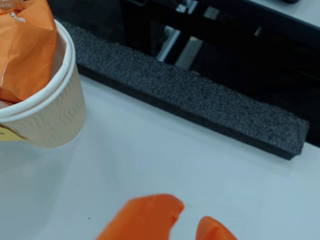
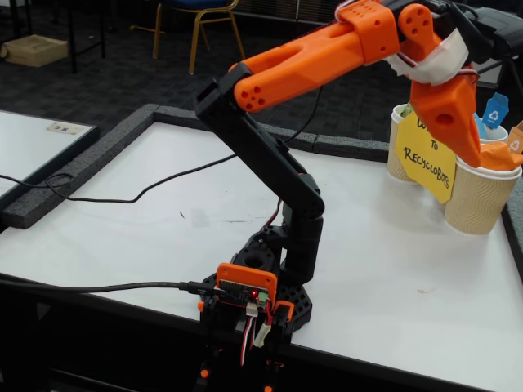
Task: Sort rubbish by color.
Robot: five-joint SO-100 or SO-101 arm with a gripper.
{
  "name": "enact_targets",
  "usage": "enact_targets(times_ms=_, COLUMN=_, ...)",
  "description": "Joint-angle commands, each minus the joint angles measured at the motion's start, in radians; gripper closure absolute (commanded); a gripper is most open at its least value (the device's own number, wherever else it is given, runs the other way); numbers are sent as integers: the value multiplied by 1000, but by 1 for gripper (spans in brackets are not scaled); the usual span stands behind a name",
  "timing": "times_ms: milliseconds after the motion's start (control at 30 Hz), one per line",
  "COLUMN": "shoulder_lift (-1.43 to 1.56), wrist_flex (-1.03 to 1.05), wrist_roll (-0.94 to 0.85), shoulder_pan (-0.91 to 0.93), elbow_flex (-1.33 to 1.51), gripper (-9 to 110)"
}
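Note:
An orange crumpled paper wad [image 1: 25, 45] sits inside a ribbed tan paper cup [image 1: 50, 120] at the top left of the wrist view. In the fixed view the same wad [image 2: 502, 158] pokes out of the front right cup [image 2: 482, 200]. My gripper [image 1: 189, 222] is shut, with nothing between its orange fingers, and stands off to the right of that cup above bare table. From the fixed view the gripper [image 2: 476, 153] hangs just over the cup's rim. I can make out a bit of a green wad in the fixed view.
A yellow sign [image 2: 426, 159] leans against further tan cups [image 2: 400, 159] at the table's back right. A dark foam strip [image 1: 200, 100] borders the white table [image 2: 392, 269]. A black cable [image 2: 122, 198] crosses the table's left side. The arm's base [image 2: 261, 286] stands at the front edge.

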Motion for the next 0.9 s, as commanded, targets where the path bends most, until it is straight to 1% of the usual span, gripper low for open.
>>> enact_targets(times_ms=0, shoulder_lift=3, wrist_flex=-52, wrist_roll=11, shoulder_pan=-14, elbow_flex=37, gripper=101)
enact_targets(times_ms=333, shoulder_lift=3, wrist_flex=6, wrist_roll=9, shoulder_pan=-32, elbow_flex=135, gripper=101)
enact_targets(times_ms=600, shoulder_lift=5, wrist_flex=149, wrist_roll=17, shoulder_pan=-31, elbow_flex=101, gripper=101)
enact_targets(times_ms=867, shoulder_lift=6, wrist_flex=245, wrist_roll=9, shoulder_pan=31, elbow_flex=44, gripper=101)
